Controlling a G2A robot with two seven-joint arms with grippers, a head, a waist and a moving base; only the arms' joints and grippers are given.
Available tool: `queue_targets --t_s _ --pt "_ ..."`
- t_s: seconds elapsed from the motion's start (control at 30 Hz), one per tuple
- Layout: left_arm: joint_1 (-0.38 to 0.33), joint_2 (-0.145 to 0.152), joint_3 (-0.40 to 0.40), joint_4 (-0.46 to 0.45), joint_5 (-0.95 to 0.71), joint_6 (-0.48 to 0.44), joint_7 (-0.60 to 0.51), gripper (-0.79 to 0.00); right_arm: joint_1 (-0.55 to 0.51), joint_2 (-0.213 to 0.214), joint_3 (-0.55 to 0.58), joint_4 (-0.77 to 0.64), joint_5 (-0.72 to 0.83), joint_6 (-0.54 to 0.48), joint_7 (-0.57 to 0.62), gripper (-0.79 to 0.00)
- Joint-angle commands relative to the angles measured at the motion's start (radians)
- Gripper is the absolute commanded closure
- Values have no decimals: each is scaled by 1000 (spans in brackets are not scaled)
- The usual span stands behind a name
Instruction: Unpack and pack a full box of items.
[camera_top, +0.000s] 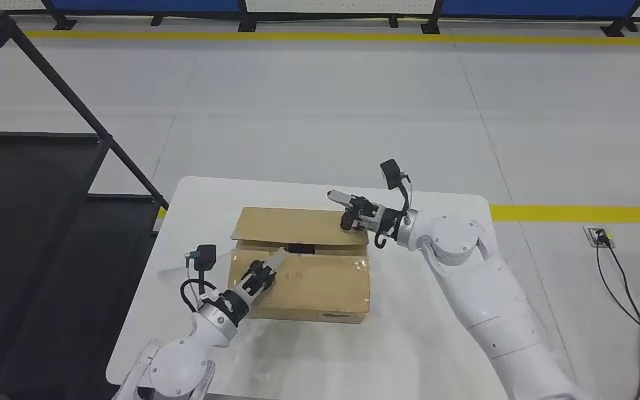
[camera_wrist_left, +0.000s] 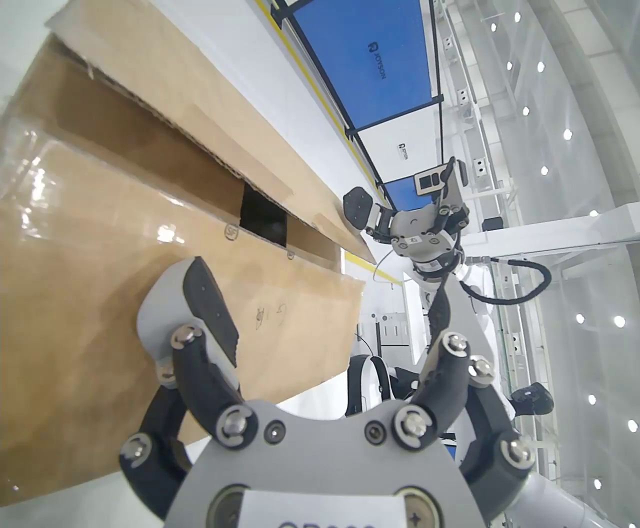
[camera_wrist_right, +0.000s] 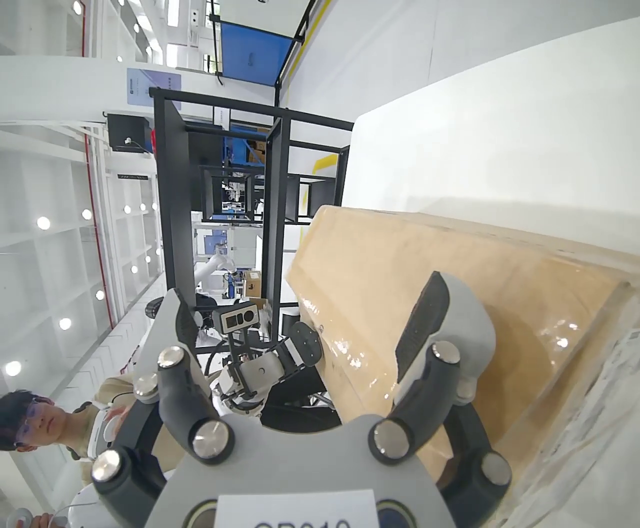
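Open jaws flank the box (camera_top: 310, 288); white table (camera_top: 430, 330), grey floor (camera_top: 350, 110) beyond.

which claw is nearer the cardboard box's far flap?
Right. The right claw is at the right-hand corner of the far flap; the left claw is over the near flap, farther off.

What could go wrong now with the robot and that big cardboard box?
1. The left gripper is open over the shiny taped near flap of the box; it might slip off instead of catching the edge.
2. The right gripper is open at the corner of the far flap; pulling there could bend or tear the cardboard.
3. Nothing holds the box down on the table, so a push may slide it.
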Motion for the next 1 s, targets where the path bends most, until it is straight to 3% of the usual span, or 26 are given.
queue_targets --t_s 0.0,0.6,0.77,0.97 --pt "-10 -2 9 7 2 2 3 -785 -14 2 2 -18 3 9 8 -785" --pt "-48 -17 33 43 8 7 32 -785 -149 31 42 -114 35 -3 80 -785" --pt "-18 -14 -45 8 -57 -32 54 -785 -158 34 47 -109 48 -24 97 -785" --pt "76 -4 -220 -11 -191 -140 49 -785 -159 37 48 -106 42 -42 95 -785"
